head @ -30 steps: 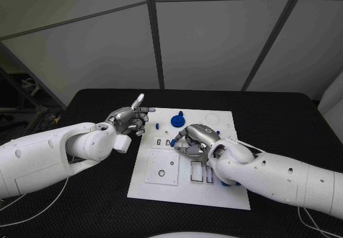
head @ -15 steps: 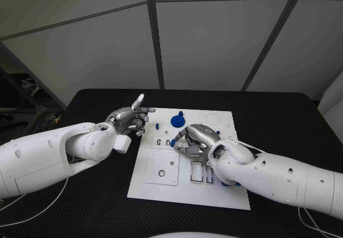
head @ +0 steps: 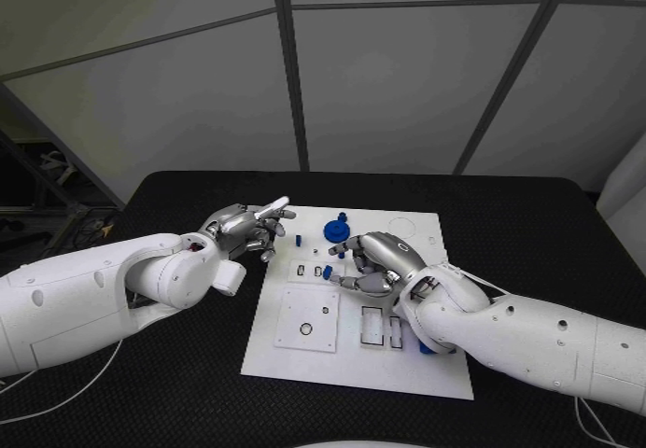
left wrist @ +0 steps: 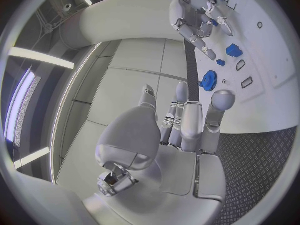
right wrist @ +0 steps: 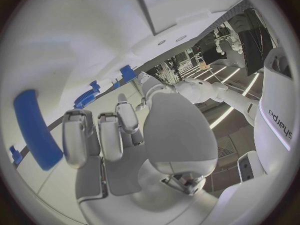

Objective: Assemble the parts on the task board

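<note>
The left hand (head: 246, 231) hovers just off the left edge of the task board (head: 357, 369), above the black worktop (head: 161, 373). One finger points out toward the board's upper left corner while the others are loosely bent, and there is nothing in its grasp; the left wrist view shows the same bare palm (left wrist: 181, 130) with the fingers apart.

Next comes the white task board, lying flat in the middle of the worktop. A raised white square plate (head: 307, 317) with a small round hole sits on its lower left part. Above that plate are two small dark slots (head: 308, 271). Near the board's top edge stands a blue gear-shaped part (head: 334, 227), and a tiny blue piece (head: 298, 237) lies just to its left. In the left wrist view the gear (left wrist: 209, 79) shows with smaller blue parts (left wrist: 234, 50) beyond it on the white surface.

Over the board's middle is the right hand (head: 377, 261), fingers curled downward and close to the surface, just right of the slots. Small blue bits (head: 328, 273) show at its fingertips, but I cannot tell whether it grips one or only touches it. Below the hand are two upright rectangular cut-outs (head: 381, 328). A blue part (head: 426, 347) peeks out from under the right forearm. The right wrist view shows a long blue bar (right wrist: 36, 127) beside the fingers (right wrist: 76, 135).
</note>
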Robot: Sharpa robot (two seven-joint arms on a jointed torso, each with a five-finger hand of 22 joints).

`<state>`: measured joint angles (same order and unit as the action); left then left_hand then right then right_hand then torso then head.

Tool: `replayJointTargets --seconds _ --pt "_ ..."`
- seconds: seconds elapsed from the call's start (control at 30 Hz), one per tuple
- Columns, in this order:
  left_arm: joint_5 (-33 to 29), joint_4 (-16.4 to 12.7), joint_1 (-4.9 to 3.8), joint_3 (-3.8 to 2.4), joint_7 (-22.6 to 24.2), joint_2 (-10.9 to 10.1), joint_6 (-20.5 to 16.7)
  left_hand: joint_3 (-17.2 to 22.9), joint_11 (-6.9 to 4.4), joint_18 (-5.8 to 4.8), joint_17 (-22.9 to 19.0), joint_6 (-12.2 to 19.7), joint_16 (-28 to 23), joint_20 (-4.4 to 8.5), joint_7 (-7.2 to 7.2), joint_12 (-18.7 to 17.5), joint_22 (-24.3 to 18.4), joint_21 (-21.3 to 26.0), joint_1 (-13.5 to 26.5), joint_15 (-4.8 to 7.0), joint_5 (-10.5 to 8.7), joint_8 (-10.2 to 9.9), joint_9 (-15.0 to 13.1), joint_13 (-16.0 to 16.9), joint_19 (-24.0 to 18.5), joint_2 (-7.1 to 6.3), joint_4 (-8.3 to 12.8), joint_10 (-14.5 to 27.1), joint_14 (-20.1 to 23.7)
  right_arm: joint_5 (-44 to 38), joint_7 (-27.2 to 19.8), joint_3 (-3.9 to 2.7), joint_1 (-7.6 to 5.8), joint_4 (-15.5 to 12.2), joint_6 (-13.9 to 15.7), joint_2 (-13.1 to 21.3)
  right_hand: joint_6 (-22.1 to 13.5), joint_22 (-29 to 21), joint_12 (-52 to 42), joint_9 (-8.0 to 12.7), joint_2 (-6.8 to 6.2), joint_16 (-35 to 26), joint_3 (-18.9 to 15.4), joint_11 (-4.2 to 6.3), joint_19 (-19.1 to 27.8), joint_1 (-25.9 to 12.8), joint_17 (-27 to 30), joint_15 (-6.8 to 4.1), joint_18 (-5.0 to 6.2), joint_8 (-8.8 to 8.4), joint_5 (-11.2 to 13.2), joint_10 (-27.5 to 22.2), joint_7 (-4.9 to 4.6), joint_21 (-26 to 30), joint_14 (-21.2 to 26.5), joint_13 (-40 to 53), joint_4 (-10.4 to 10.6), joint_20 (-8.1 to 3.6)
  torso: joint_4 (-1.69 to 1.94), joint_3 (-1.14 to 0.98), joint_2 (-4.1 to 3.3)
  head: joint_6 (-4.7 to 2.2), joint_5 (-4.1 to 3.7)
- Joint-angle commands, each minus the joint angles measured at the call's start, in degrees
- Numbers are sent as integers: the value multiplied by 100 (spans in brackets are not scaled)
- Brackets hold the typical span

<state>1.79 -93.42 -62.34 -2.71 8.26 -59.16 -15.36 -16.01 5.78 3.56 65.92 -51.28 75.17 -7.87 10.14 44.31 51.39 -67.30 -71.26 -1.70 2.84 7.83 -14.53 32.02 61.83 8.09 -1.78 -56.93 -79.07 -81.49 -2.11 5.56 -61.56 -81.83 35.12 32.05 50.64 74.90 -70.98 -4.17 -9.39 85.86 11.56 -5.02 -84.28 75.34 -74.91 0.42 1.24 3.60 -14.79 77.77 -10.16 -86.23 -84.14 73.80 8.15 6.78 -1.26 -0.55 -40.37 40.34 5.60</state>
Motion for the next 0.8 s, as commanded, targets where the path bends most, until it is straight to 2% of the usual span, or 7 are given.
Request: replayJointTargets --seconds 0.03,0.23,0.3,0.43,0.57,0.63,0.8 --pt "1106 0 -9 -7 -378 -4 347 -19 -5 491 -158 14 -110 -8 13 -30 -146 112 2 -6 2 57 -2 -36 -117 -57 33 52 92 489 -670 2 -5 -114 311 111 -34 977 26 3 15 8 -49 -5 -75 96 -765 36 33 17 31 -59 0 20 -410 -14 11 30 -10 5 1 -32 -10" --pt "1811 79 -39 -8 -772 7 574 -59 -77 450 -11 -176 7 26 -71 60 55 -2 50 50 3 311 -72 -62 79 -124 37 -59 -22 847 -982 -19 -7 -480 296 384 231 971 31 -54 63 2 -105 39 -70 193 -763 9 36 159 -13 -77 57 28 -409 -39 86 22 -37 -1 46 -29 25" --pt "1914 107 -58 -8 -874 22 642 -64 -94 442 3 -196 23 40 -89 89 90 -25 73 65 4 364 -87 -63 118 -120 23 -92 -41 1010 -1073 -99 -7 -569 289 433 294 950 122 -65 85 -20 -108 54 -52 203 -727 -4 43 193 -32 -141 75 45 -399 -120 105 11 -48 -1 53 -28 20" --pt "2285 193 -128 -7 -1144 100 826 -57 -159 393 181 -267 161 91 -157 241 326 -182 88 122 3 538 -150 -22 338 -99 11 -241 -168 1615 -1334 -323 -9 -776 258 557 437 711 713 -85 146 -225 -103 97 168 187 -410 -51 113 270 -175 -527 126 236 -310 -627 194 -31 -61 2 74 -27 20" --pt "2900 248 -209 -7 -1505 201 1020 -52 -245 314 538 -368 412 164 -247 476 715 -445 116 198 1 764 -258 77 667 -80 -11 -415 -374 2550 -1529 -536 -39 -900 190 680 483 -174 2211 -76 169 -1033 -62 141 960 233 663 -96 355 294 -632 -1360 147 991 33 -1898 266 -83 -71 9 113 -30 -4" --pt "3254 271 -263 -7 -1737 267 1093 -68 -273 282 662 -398 496 189 -277 560 873 -549 170 225 1 845 -303 117 793 -76 -51 -466 -442 3011 -1593 -621 -83 -919 138 744 489 -781 2970 -63 187 -1693 -32 151 1436 291 1386 -109 497 293 -695 -1629 145 1562 246 -2573 294 -100 -79 15 132 -27 -13" --pt "3931 328 -427 -7 -2328 447 1196 -160 -331 215 946 -418 680 247 -340 748 1200 -764 382 280 1 1026 -418 215 1049 -100 -222 -560 -585 3744 -1656 -732 -241 -864 3 859 559 -2464 3847 -47 213 -3823 112 130 2589 406 3406 -85 842 303 -724 -1649 134 3257 867 -3376 371 -89 -106 25 176 -26 -26"
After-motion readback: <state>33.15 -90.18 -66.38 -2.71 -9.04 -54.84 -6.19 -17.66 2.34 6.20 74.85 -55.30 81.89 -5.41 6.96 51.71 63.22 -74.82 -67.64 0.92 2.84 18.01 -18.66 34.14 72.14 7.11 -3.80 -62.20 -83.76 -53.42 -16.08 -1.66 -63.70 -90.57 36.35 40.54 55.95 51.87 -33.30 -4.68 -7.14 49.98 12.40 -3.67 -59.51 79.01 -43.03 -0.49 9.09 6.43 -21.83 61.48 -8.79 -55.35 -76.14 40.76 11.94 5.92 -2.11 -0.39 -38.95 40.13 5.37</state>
